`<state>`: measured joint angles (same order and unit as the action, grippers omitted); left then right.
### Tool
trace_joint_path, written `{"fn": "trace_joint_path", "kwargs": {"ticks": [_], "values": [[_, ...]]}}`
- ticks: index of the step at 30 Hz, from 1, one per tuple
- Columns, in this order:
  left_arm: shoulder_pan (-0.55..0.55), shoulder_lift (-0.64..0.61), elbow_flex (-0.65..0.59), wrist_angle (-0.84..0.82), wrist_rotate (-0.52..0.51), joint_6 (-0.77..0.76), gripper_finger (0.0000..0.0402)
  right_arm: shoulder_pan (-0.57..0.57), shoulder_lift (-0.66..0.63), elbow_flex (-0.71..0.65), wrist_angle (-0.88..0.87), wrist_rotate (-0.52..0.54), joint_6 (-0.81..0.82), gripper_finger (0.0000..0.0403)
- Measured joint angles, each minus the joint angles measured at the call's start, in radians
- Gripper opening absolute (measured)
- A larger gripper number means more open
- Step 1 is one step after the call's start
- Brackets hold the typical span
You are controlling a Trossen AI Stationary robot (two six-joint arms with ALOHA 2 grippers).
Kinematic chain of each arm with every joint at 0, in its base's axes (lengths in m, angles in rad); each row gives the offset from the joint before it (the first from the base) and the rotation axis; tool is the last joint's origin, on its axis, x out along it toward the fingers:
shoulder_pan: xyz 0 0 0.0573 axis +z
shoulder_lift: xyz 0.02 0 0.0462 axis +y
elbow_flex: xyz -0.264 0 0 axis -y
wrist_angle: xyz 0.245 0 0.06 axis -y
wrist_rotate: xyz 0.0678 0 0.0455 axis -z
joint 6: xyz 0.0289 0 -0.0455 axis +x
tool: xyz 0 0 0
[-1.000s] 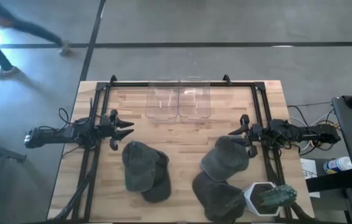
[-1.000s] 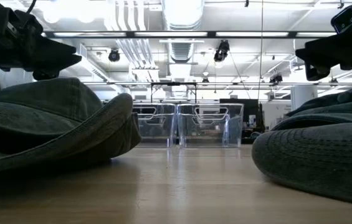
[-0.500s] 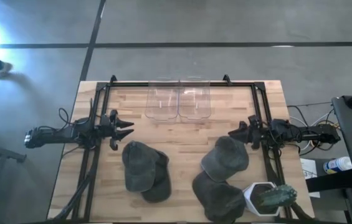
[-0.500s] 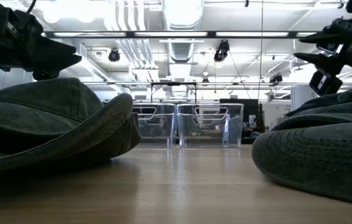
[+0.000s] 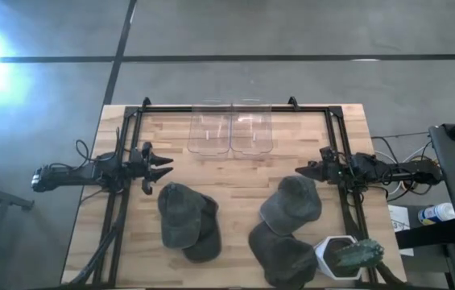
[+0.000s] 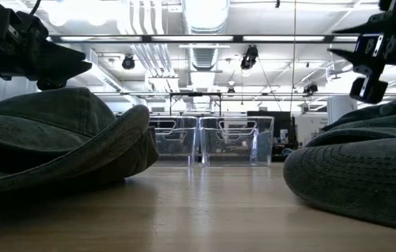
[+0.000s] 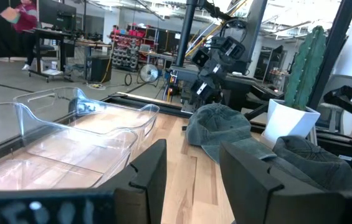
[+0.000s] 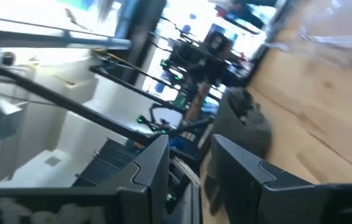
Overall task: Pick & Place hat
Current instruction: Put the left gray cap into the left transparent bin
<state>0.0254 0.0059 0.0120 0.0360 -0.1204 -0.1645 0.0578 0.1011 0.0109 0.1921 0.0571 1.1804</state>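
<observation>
Several dark green hats lie crown up on the wooden table. Two overlap at the left (image 5: 187, 221), one lies at the right (image 5: 291, 203), and another sits nearer the front (image 5: 282, 254). My left gripper (image 5: 163, 167) hovers open above the table, just beyond the left pair. My right gripper (image 5: 301, 171) is open and hangs in the air beside the far edge of the right hat, touching nothing. In the low view it shows rolled on its side (image 6: 366, 64). The left wrist view shows the right hat (image 7: 218, 123) beyond my open left gripper (image 7: 192, 167).
Two clear plastic bins (image 5: 229, 129) stand side by side at the table's far edge. A white pot with a cactus (image 5: 345, 256) stands at the near right corner. Black frame rails (image 5: 126, 161) run along both sides. Bare wood lies between the hat groups.
My right gripper has rolled about its wrist, so its fingers now stand one above the other, and it has risen a little above the right hat. The hats have not moved. A person walking past the far left of the table has left the high view.
</observation>
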Motion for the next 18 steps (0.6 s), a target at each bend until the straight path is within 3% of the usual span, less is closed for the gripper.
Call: {"fn": "trace_joint_path", "kwargs": {"ticks": [7, 15, 18], "values": [[0.000, 0.000, 0.000, 0.000, 0.000, 0.000, 0.0140, 0.000, 0.257, 0.058, -0.005, 0.095, 0.070, 0.0118], [0.000, 0.000, 0.000, 0.016, -0.011, 0.027, 0.0140, 0.000, 0.652, 0.295, -0.152, 0.126, 0.077, 0.0118], [0.000, 0.000, 0.000, 0.100, -0.009, -0.142, 0.0140, 0.001, 0.810, 0.406, -0.216, 0.111, 0.072, 0.0118]]}}
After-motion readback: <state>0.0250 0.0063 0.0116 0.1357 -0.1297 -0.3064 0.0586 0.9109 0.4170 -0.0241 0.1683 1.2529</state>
